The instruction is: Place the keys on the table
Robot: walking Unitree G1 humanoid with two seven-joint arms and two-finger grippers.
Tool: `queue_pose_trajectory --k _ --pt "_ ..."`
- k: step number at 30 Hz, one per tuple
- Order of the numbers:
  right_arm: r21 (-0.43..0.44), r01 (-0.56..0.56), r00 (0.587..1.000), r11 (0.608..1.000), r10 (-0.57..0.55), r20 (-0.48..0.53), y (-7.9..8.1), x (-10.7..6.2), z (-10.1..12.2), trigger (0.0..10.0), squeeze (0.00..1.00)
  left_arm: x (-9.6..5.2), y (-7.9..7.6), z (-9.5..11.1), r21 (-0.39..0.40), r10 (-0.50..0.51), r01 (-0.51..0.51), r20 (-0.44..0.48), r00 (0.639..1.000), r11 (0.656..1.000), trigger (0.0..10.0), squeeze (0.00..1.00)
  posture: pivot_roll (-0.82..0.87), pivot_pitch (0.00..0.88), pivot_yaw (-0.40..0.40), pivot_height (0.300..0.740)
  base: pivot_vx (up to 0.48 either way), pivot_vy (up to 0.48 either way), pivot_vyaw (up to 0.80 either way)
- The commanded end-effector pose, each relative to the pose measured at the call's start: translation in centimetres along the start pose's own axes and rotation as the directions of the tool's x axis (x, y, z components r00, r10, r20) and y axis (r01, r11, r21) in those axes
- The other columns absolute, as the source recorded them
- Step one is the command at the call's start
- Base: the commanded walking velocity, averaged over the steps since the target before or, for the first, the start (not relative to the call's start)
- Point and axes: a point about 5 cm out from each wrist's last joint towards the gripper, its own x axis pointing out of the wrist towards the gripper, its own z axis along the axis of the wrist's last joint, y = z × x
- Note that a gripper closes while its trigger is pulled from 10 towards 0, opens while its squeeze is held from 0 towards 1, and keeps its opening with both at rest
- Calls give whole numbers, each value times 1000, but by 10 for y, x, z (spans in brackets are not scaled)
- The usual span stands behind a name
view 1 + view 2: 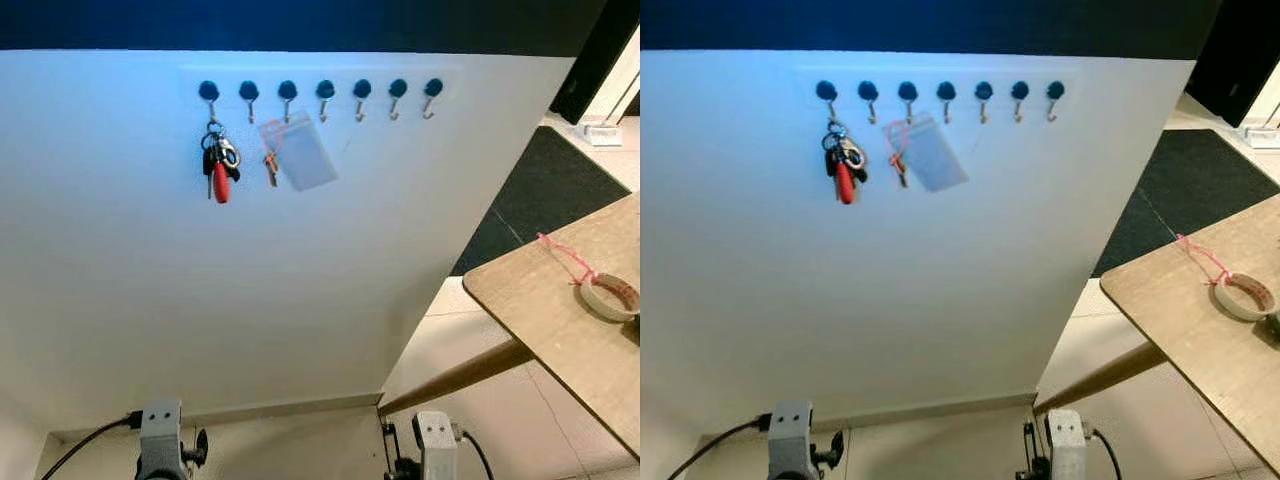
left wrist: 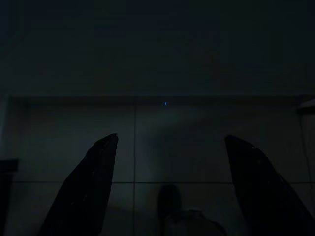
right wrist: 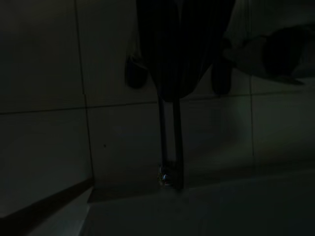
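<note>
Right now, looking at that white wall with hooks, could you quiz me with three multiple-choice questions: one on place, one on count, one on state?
1. The bunch of keys with a red fob hangs on which hook?
A leftmost B middle C rightmost
2. How many blue-knobbed hooks are there?
A five B seven C nine
3. The beige tape roll is
A hanging on the wall B lying on the wooden table C on the floor

A: it hangs at the row's left end.
B: seven knobs show.
B: it rests on the tabletop.

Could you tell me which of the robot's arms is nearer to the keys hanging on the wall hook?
Left. The left arm hangs low, almost directly beneath the keys; the right arm hangs equally low but farther to the right.
</note>
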Motion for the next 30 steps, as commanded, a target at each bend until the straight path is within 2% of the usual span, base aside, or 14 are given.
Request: queue_pose_trajectory --k 1,30 --pt "12 14 999 1000 -14 -30 -4 -4 -10 10000 0 0 -4 1 15 -11 11 14 1000 1000 10000 0 57 64 -40 740 0 0 -800" --pt "-13 -4 999 1000 3 -37 -2 -5 -12 10000 0 -6 -3 -2 -51 -28 32 63 998 998 10000 0 55 48 -42 740 0 0 -800"
